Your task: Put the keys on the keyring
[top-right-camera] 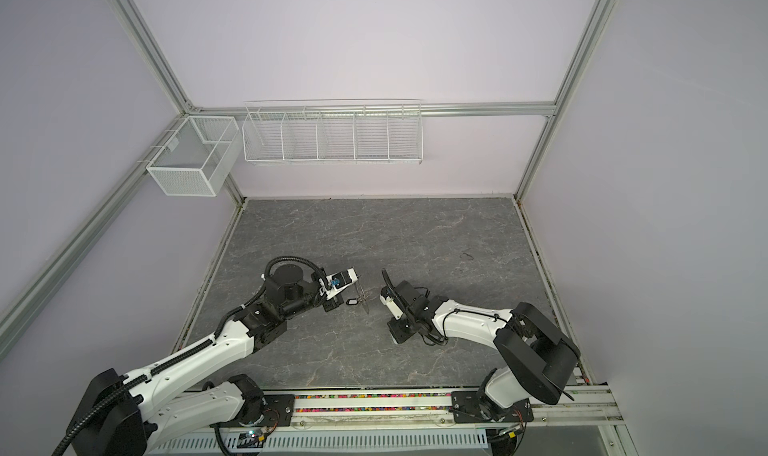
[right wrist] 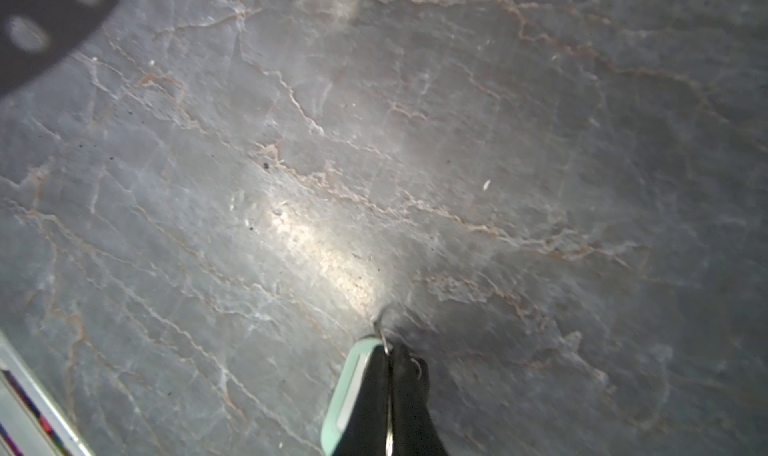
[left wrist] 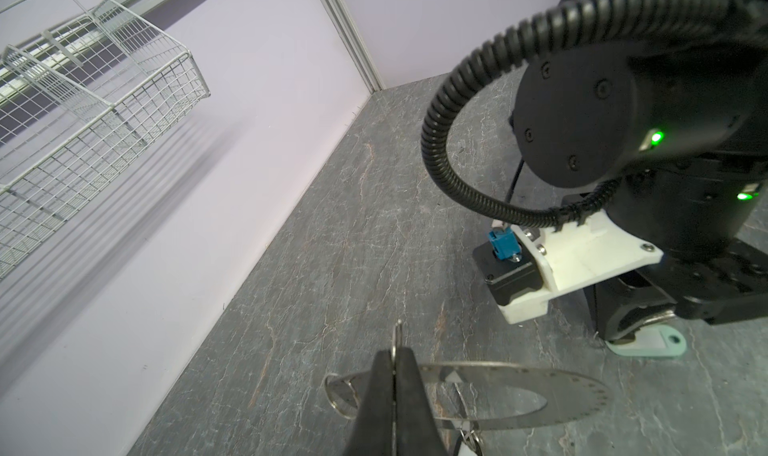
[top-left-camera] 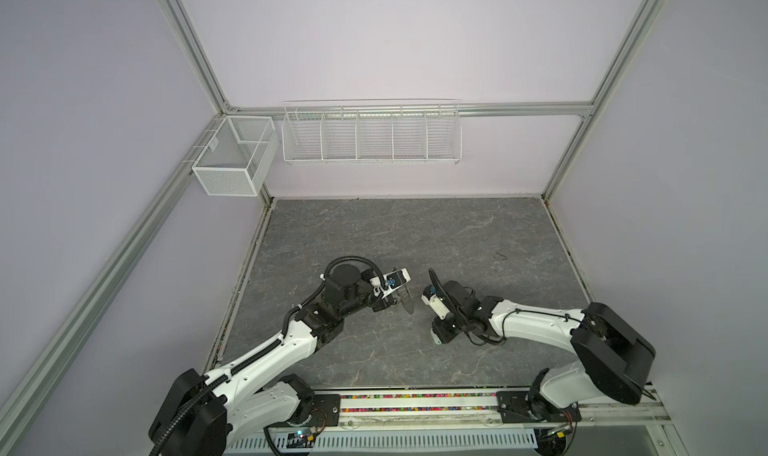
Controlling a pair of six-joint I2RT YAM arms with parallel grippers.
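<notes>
— What do the wrist views add to the top views?

— Detail. From above, the keyring [top-left-camera: 408,304] is only a thin sliver on edge. The left wrist view shows its flat face, big hole and dotted rim, with the left claw [left wrist: 395,352] pinched tight on that rim. A small split ring [left wrist: 340,395] hangs just beside the fingers.

— And the right claw [right wrist: 389,352]?

— It is closed too, tips down at the table. Its own view shows thin metal caught between the fingers and the pale-tagged key [right wrist: 347,395] lying against the outer side of one finger. From above the claw covers nearly all of that.

— Anything only the top views show?

— The black key tag [top-right-camera: 352,302], hanging from the keyring right beside the left claw.

— The room?

— Lilac walls [top-left-camera: 395,38] in a metal frame [top-left-camera: 187,38]. The table [top-left-camera: 415,233] under both claws is grey, stone-patterned. Well beyond the claws, on the back wall, hangs a long wire rack [top-left-camera: 372,135], and on the left wall a mesh basket [top-left-camera: 232,158].

— What is unclear?

— The key blades: I cannot make them out. The black tag is cut off in the left wrist view. A dark mark [top-left-camera: 500,256] beyond the right claw is too small to identify.
</notes>
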